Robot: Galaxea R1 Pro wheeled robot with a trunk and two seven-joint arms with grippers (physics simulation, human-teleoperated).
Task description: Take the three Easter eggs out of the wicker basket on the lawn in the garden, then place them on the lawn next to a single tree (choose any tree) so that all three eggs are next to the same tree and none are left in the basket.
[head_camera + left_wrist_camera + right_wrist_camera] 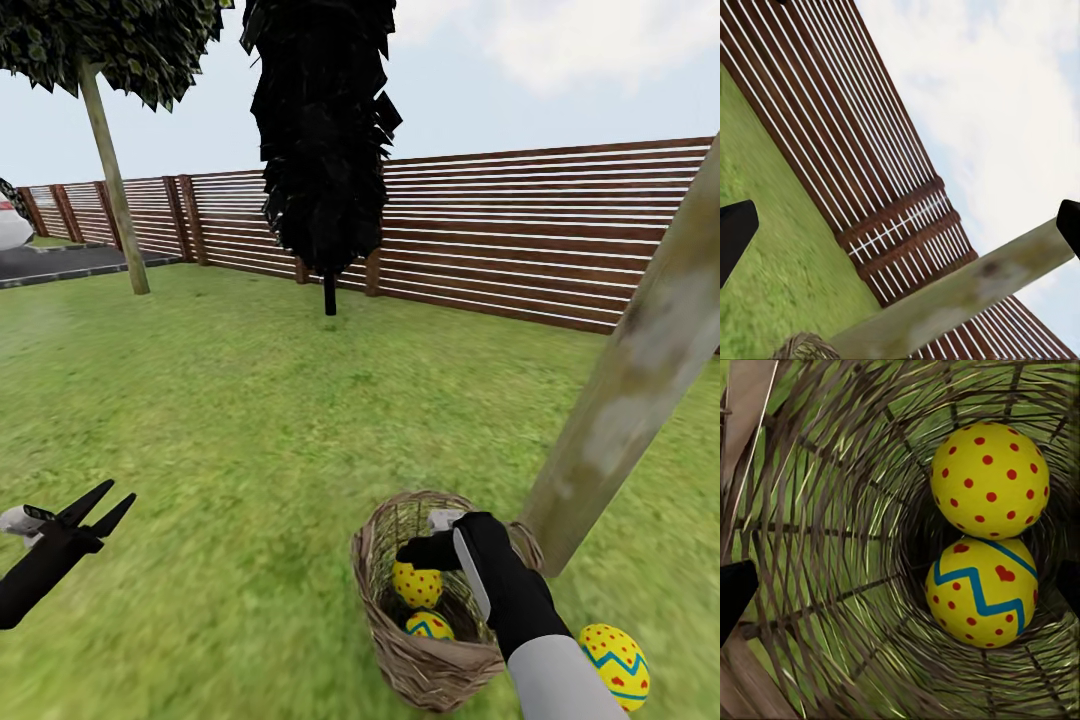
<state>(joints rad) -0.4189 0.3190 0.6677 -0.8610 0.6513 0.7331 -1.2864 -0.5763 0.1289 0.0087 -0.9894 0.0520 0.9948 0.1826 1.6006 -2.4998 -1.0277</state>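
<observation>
The lawn runs back to a slatted brown fence, and a pale tree leans up just beside the wicker basket. Two Easter eggs touch inside the basket while a third egg lies on grass near the trunk. The right gripper reaches into the basket, its jaws' spread unclear; the left gripper hovers apart, empty

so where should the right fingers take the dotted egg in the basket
Across the dotted egg's round middle, coming straight down through the wicker basket's open top. It lies against the zigzag egg, and the woven walls block any approach from the side.
</observation>
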